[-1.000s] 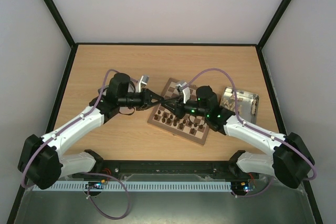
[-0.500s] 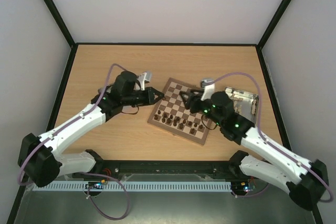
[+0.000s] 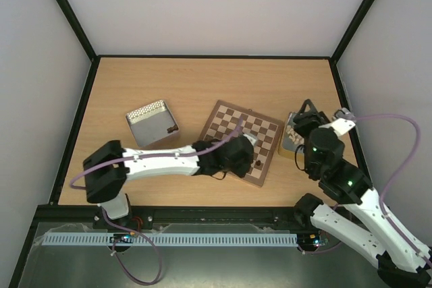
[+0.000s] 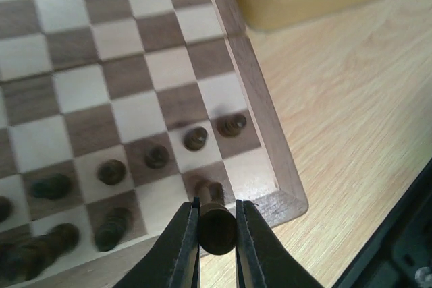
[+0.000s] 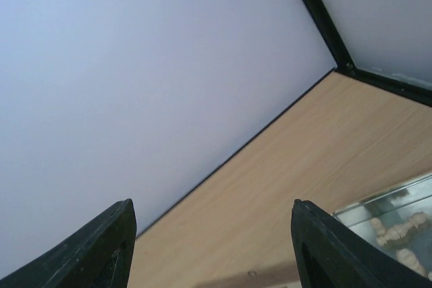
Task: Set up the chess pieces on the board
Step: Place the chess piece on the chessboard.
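1. Currently the left gripper point(image 4: 217, 206) is clenched on one dark chess piece point(image 4: 216, 232), its top pinched between both fingers.
2. Held piece hangs just above the board point(image 4: 121, 32) at its near right corner, over the last dark square by the rim. Cannot tell whether its base touches the square.
3. Other chess pieces point(image 4: 196, 138) stand in a line along the second row from the near edge; more sit blurred in the row nearest the edge, toward the left corner.
4. Far half of the board is bare squares.
5. From above: board point(image 3: 233, 123) lies mid-tabletop, turned at an angle; left gripper point(image 3: 251, 158) reaches across to its right side.
6. Right gripper point(image 5: 210, 207) is released, fingers spread wide with nothing between them. It is raised and tilted toward the wall.
7. From above, right gripper point(image 3: 302, 107) hangs over the yellow-sided tray point(image 3: 284, 149), which sits just beside the board's right edge and holds pale pieces point(image 5: 398, 234).
8. Grey tray point(image 3: 145, 110) sits left of the board, apart from it.
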`<state>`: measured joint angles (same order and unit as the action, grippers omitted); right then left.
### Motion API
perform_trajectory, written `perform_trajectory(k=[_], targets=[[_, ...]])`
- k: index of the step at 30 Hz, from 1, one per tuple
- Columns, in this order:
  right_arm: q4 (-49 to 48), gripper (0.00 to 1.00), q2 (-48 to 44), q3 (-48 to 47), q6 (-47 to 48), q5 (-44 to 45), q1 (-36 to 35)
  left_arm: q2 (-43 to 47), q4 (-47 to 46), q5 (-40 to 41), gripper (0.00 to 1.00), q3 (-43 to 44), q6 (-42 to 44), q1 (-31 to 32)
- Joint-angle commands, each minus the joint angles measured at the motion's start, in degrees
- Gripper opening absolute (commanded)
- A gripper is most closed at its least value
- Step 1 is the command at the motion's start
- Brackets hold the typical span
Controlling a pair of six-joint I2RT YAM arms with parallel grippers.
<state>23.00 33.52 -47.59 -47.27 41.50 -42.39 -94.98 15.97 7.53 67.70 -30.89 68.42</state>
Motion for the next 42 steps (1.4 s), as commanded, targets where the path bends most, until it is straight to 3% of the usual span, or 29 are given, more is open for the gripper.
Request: perform_trajectory(k=[1, 18, 42], targets=[[3.6, 0.62, -2.7, -0.6, -3.2, 7.1, 0.0, -5.4, 0.4, 4.8, 0.11, 3.7, 3.8, 3.1], [3.6, 0.63, -3.2, 1.0, -4.1, 5.8, 0.1, -14.9, -0.4, 6.7, 0.12, 8.9, 9.3, 8.2], [3.4, 0.63, -3.8, 1.6, -4.2, 4.9, 0.0, -20.1, -0.8, 9.0, 0.16, 10.4, 8.6, 8.2]])
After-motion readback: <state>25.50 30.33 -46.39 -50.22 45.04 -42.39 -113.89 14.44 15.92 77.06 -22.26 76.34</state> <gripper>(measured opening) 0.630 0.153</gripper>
